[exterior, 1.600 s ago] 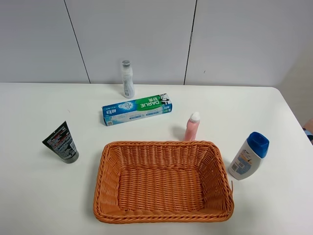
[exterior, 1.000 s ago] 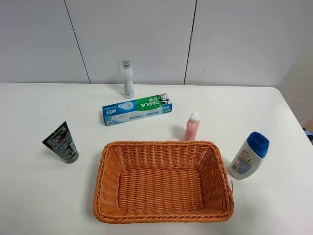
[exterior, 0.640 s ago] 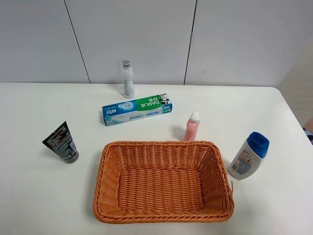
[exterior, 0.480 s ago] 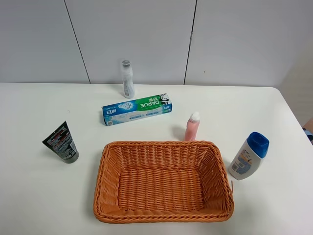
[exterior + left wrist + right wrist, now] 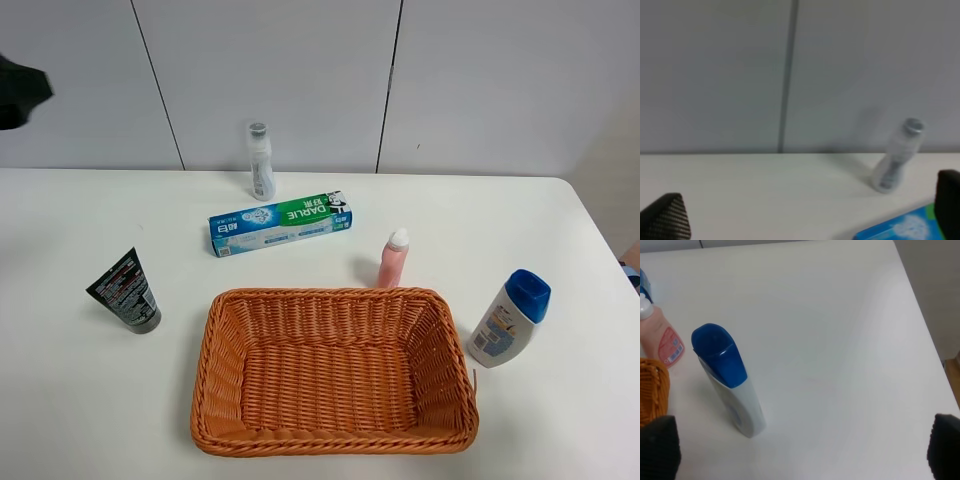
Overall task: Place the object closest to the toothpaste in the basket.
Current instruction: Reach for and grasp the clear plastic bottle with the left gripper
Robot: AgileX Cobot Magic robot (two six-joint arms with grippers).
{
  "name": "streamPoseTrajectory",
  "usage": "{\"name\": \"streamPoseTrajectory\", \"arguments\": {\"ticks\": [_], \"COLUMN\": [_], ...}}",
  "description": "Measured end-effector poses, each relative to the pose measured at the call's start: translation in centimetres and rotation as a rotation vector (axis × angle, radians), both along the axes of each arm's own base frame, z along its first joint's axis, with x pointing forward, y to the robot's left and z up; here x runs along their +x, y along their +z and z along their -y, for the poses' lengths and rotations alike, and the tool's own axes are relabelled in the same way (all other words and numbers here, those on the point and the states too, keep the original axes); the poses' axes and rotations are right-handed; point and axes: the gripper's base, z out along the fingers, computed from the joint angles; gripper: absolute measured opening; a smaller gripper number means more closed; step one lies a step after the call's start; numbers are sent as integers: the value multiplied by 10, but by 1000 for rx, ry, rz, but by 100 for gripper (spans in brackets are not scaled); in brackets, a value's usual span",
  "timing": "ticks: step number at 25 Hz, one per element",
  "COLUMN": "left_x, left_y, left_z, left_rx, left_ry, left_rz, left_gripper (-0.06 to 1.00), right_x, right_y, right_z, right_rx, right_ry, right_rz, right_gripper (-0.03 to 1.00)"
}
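Note:
The green and blue toothpaste box (image 5: 280,224) lies behind the wicker basket (image 5: 210,340). A clear bottle with a grey cap (image 5: 260,162) stands just behind the box, and it also shows in the left wrist view (image 5: 895,162). A pink bottle (image 5: 392,259) stands to the right of the box, by the basket's far rim. My left gripper (image 5: 805,220) is open and empty, high above the table's far left. My right gripper (image 5: 800,450) is open and empty in front of the white bottle with a blue cap (image 5: 727,380); it is out of the exterior view.
A black tube (image 5: 127,292) stands left of the basket. The white bottle with the blue cap (image 5: 508,318) stands right of it. A dark part of the left arm (image 5: 20,95) shows at the top left. The table's right edge (image 5: 927,335) is near.
A dark part of the left arm has come into the top left of the exterior view. The objects on the table have not moved.

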Motion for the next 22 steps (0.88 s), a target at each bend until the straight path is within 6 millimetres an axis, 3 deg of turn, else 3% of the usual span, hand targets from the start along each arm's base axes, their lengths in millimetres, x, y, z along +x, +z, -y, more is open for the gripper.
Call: {"name": "streamPoseTrajectory", "arguments": {"ticks": [5,10,22], "left_x": [58,95,174], "left_y": [-42,-93,-167], "left_z": [48,85,113], "left_rx": [23,54,72], "left_ry": [-120,-183,-164], "left_rz": [-37,-95,-97], "left_gripper": [99,99,99], "right_x": [0,0,0], "right_y": [0,0,0], "right_z": [0,0,0], "right_rx": [0,0,0], "right_ry": [0,0,0], "right_rz": [0,0,0], "right_gripper": [99,99,99]}}
